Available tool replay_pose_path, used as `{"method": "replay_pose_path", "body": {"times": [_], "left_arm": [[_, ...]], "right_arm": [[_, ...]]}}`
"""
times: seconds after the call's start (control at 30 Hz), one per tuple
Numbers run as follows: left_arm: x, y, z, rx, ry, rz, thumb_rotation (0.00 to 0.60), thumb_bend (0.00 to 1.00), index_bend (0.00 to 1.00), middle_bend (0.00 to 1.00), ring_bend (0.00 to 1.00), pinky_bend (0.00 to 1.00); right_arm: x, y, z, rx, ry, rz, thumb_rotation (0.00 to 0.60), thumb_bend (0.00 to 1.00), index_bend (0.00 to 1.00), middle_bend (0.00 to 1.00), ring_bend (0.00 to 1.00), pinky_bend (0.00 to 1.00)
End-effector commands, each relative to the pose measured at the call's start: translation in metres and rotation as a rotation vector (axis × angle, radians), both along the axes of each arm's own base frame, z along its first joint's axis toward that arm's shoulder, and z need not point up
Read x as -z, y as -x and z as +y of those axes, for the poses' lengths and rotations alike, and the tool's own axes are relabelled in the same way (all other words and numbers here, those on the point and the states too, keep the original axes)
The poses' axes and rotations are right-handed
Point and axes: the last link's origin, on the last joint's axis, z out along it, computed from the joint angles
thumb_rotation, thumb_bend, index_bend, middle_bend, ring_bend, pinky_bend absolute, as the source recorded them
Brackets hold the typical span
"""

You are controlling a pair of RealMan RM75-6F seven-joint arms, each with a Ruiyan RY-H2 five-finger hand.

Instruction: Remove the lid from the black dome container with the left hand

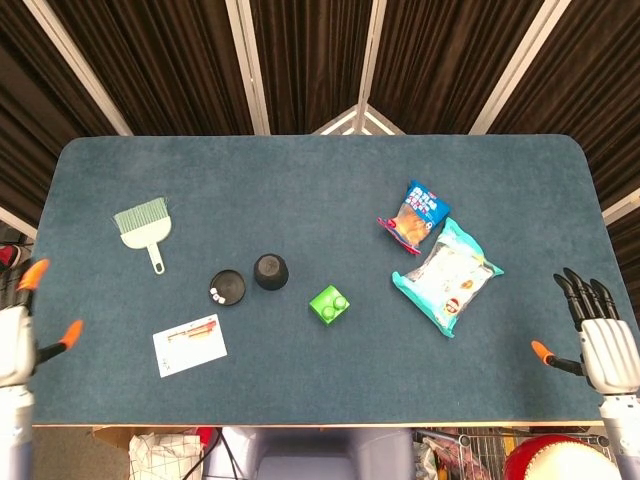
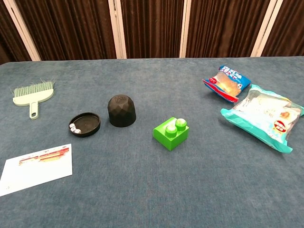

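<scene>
The black faceted dome (image 1: pixel 270 270) (image 2: pixel 122 111) stands on the blue table, just right of a flat black round dish (image 1: pixel 227 288) (image 2: pixel 84 124) holding small white dice. Dome and dish are apart, side by side. My left hand (image 1: pixel 18 332) is at the far left edge of the head view, off the table, fingers spread and holding nothing. Off the table's right edge, my right hand (image 1: pixel 597 344) is raised with its fingers apart and empty. The chest view shows neither hand.
A green toy brick (image 1: pixel 329 303) (image 2: pixel 171 132) lies right of the dome. A small green brush (image 1: pixel 143 224) (image 2: pixel 33 93) sits at the back left, a white card (image 1: pixel 190 344) (image 2: pixel 37 167) at the front left. Two snack bags (image 1: pixel 445 278) (image 2: pixel 261 115) lie on the right.
</scene>
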Motion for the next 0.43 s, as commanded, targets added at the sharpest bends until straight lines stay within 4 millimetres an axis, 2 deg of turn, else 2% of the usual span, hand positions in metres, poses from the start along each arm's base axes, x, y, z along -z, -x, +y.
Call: {"method": "replay_pose_path", "body": {"times": [0.03,0.43], "left_arm": [[-0.018,0.024,-0.018,-0.103,-0.049,-0.009,0.6,0.34,0.13,0.06,0.0,0.0],[-0.036,0.032,-0.031,-0.077,-0.092,-0.084,0.6,0.34,0.14,0.07,0.0,0.0]], "right_arm": [[0.001,0.0,0.001,0.001,0.006,0.009,0.6,0.21,0.0,0.01,0.11,0.01],[-0.001,-0.005,-0.002,-0.004,0.018,-0.019,0.6,0.21,0.0,0.01,0.11,0.01]]}}
